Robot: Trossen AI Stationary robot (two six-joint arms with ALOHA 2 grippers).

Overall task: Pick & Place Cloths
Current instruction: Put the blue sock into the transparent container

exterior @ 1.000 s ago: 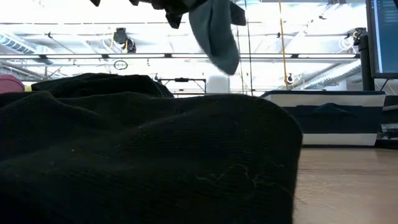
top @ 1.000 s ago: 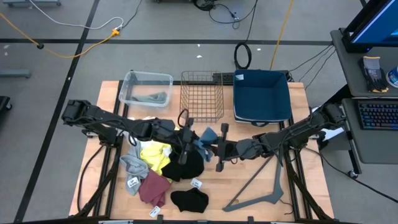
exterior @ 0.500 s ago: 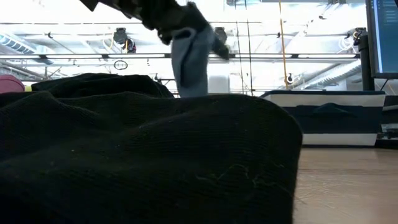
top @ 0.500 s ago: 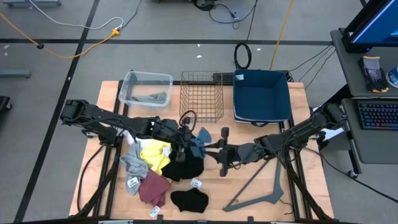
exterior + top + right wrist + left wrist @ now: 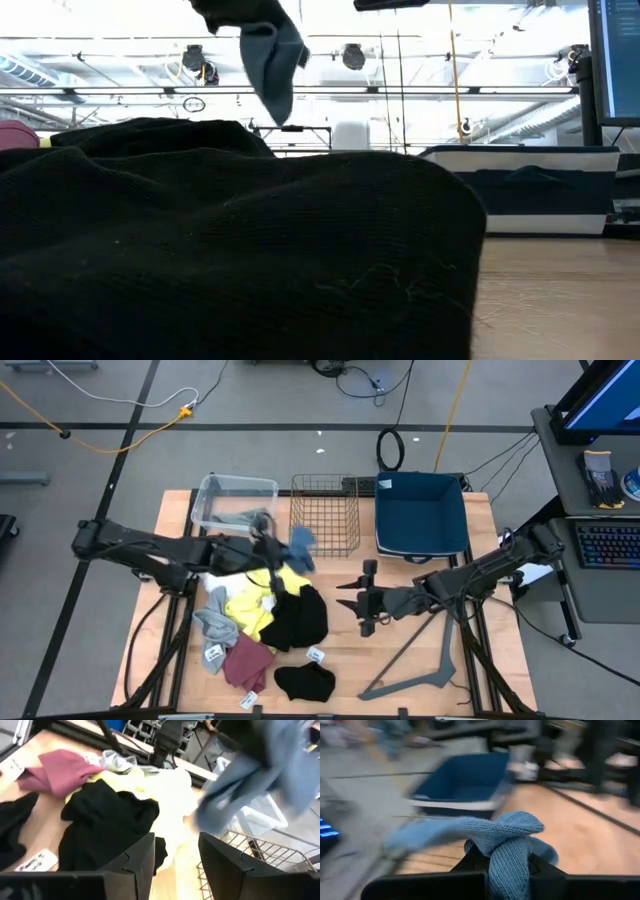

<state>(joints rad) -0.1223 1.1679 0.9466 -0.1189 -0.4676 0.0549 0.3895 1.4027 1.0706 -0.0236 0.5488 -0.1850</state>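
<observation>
A blue-grey cloth (image 5: pixel 302 545) hangs in the air by the near left corner of the wire basket (image 5: pixel 325 510), with my left gripper (image 5: pixel 283 552) shut on it; the low view shows it dangling (image 5: pixel 270 60). My right gripper (image 5: pixel 345 595) stands open over the table's middle, nothing between its fingers (image 5: pixel 177 865). The other cloths lie heaped at the near left: yellow (image 5: pixel 250 605), black (image 5: pixel 300 618), grey (image 5: pixel 215 625), maroon (image 5: pixel 245 660) and a second black one (image 5: pixel 305 682). My left gripper pinches a bunched fold of the blue-grey cloth (image 5: pixel 507 847) between its two fingers (image 5: pixel 470 865), coming nearly level from the table's left. The cloth is lifted clear and hangs slack below the fingers (image 5: pixel 268 85).
A clear tub (image 5: pixel 235 500) holding a grey cloth stands at the far left, and a dark blue bin (image 5: pixel 420 515) at the far right beside the basket. A grey metal frame (image 5: pixel 420 660) lies near the right front. A black cloth (image 5: pixel 250 250) fills the low view.
My right gripper has opened and let go of the blue-grey cloth, staying near the table's middle. My left gripper has carried the cloth up and toward the far left, to the wire basket's near corner, where it now hangs free.
</observation>
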